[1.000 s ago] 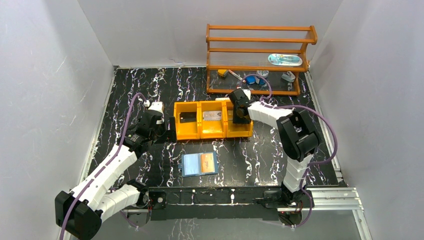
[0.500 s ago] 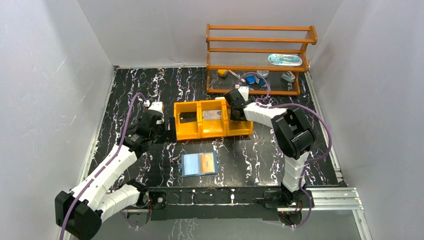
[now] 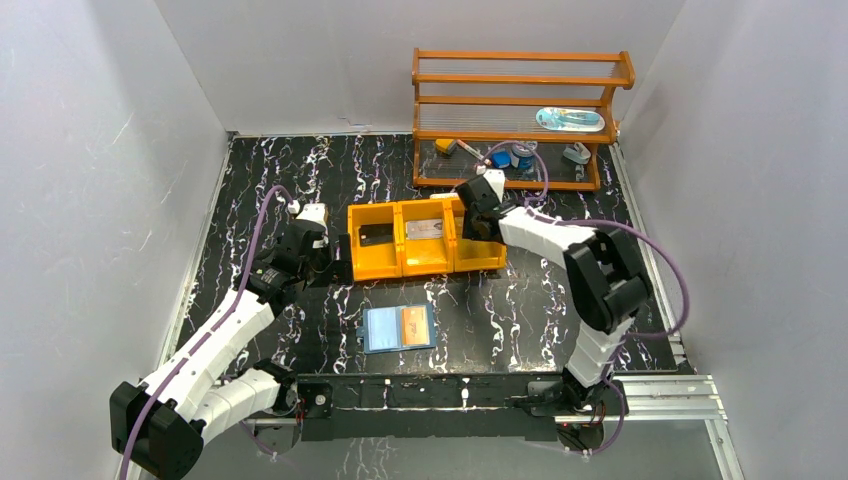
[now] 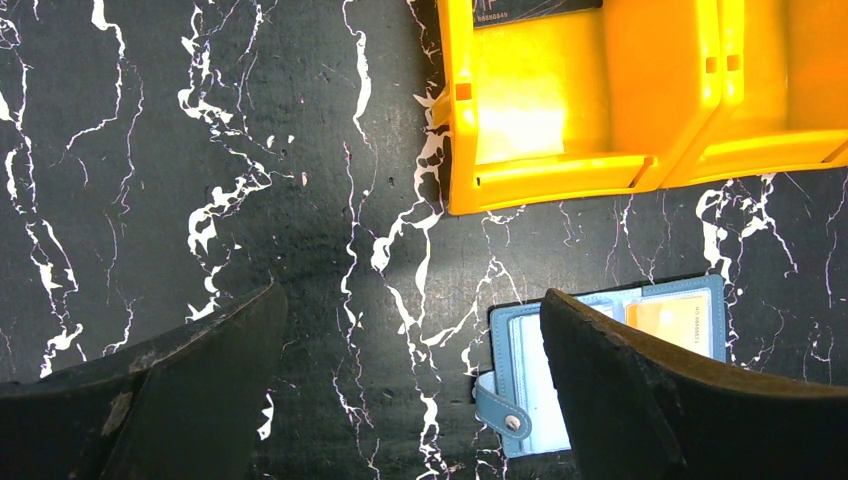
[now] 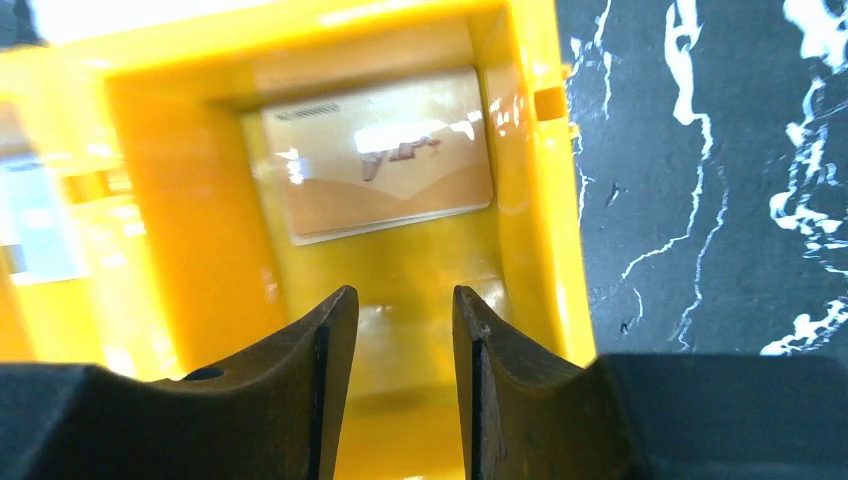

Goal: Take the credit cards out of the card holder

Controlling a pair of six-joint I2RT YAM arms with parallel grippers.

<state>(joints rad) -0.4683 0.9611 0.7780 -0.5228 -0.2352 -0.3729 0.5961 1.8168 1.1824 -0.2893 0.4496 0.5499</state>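
From above, the wallet (image 3: 398,328) lay open near the arm bases, well in front of the tray (image 3: 420,268), with an orange card (image 3: 415,322) in one leaf. The left gripper (image 3: 332,265) sat at the tray's left end, and the right gripper (image 3: 468,228) was over its right compartment.

Left wrist: the fingers were spread wide and held nothing.

Right wrist: the jaws were slightly parted and empty, above a pale card (image 5: 385,150) lying flat in that compartment.

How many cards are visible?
4: dark card, silvery card and pale card in the orange plastic tray's left, middle, right compartments; orange card in the open blue wallet, which may hide more.
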